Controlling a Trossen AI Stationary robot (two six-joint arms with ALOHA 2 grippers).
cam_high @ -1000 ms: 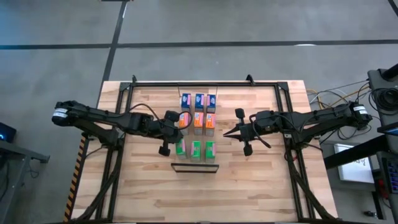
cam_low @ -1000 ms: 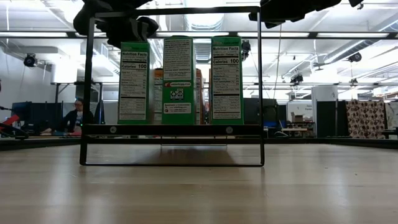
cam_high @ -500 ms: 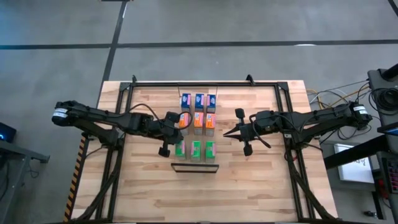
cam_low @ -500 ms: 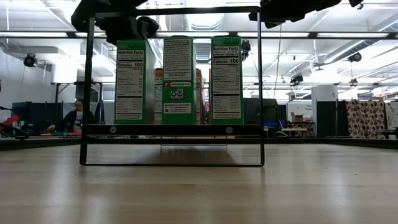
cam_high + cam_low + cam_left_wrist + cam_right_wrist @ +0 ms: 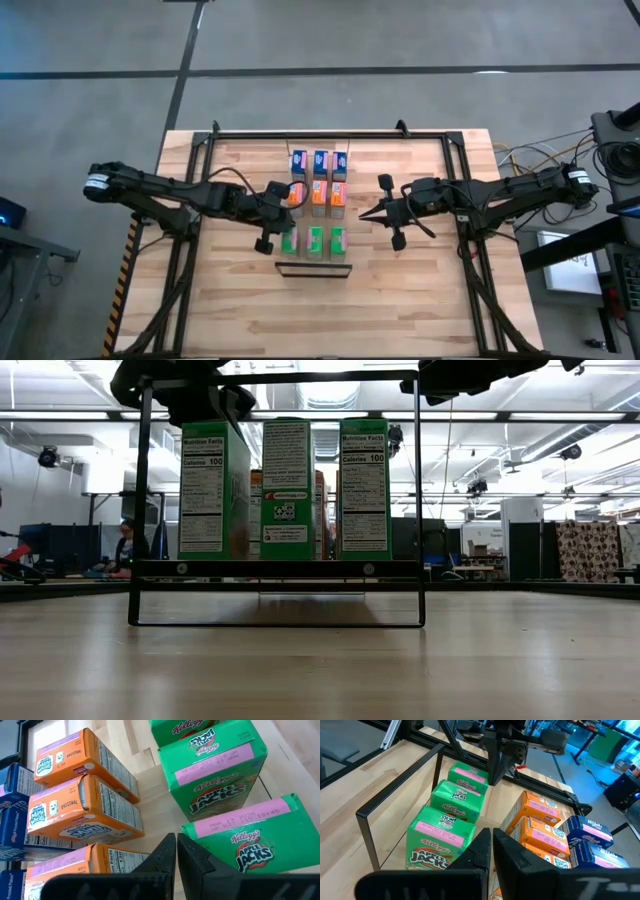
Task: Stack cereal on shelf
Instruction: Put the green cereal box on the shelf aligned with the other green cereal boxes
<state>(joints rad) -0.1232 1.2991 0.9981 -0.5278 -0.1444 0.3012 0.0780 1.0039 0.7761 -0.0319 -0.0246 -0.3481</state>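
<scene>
**All nine boxes stand in rows; a closed gripper tends the corner box**

Nine small cardboard cereal boxes stand upright in three rows of three on the long light-wood shelf panel (image 5: pixel 352 240), which is raised above the planked wooden counter (image 5: pixel 240 310). The blue cardboard boxes (image 5: pixel 320 160) form the far row, the orange cardboard boxes (image 5: pixel 319 192) the middle row and the green cardboard boxes (image 5: pixel 315 240) the near row, behind the thin dark metal frame (image 5: pixel 140 510) at the shelf's near end. No box lies loose on the counter, so the stacking looks essentially done. What seems left is tidying: in the low view the green box on the left (image 5: pixel 208 490) stands a little apart from its two neighbours and appears slightly turned.

The left gripper (image 5: pixel 283 212) reaches in from the left side, its fingers pressed together and holding nothing, at the left end of the orange and green rows. Its wrist view shows the closed fingertips (image 5: pixel 172 851) just above the top of the nearest green box. Whether they touch it I cannot tell.

The right gripper (image 5: pixel 366 214) waits to the right of the rows, well clear of the boxes, fingers likewise together and empty.
</scene>
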